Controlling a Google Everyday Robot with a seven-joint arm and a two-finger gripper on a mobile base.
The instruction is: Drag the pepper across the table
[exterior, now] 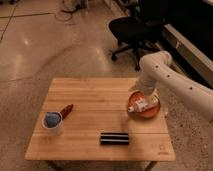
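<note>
The pepper (66, 111) is a slim dark red-brown chili lying on the left part of the light wooden table (100, 95), its tip next to a white cup (52, 121). My gripper (139, 105) hangs from the white arm (165, 75) that reaches in from the right. It is over the round orange-red plate (150, 112) at the table's right side, far from the pepper. Nothing shows in the gripper.
The white cup holds something blue. A black bar (114, 138) lies near the front edge, in the middle. A small dark mark (162, 148) is at the front right corner. A black office chair (134, 29) stands on the floor behind the table.
</note>
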